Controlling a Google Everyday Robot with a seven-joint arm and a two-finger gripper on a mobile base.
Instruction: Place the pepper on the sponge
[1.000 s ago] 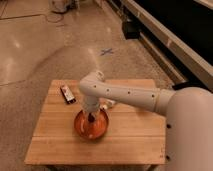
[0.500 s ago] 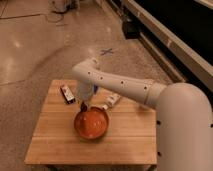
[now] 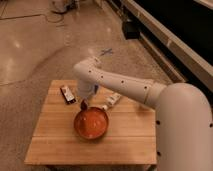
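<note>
The gripper (image 3: 84, 101) is hovering just behind the bowl's (image 3: 93, 131) far-left rim, the pepper (image 3: 84, 106) seemingly dangling at its tip, though I cannot tell its grip, and the sponge is not showing.

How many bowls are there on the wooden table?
1. The orange bowl stands near the middle of the table; the end effector hangs by its far rim. The arm may hide another behind it.

Glossy speckled floor (image 3: 30, 45) with blue X mark (image 3: 106, 51); wooden table (image 3: 55, 145); dark wall (image 3: 185, 25) at right.
</note>
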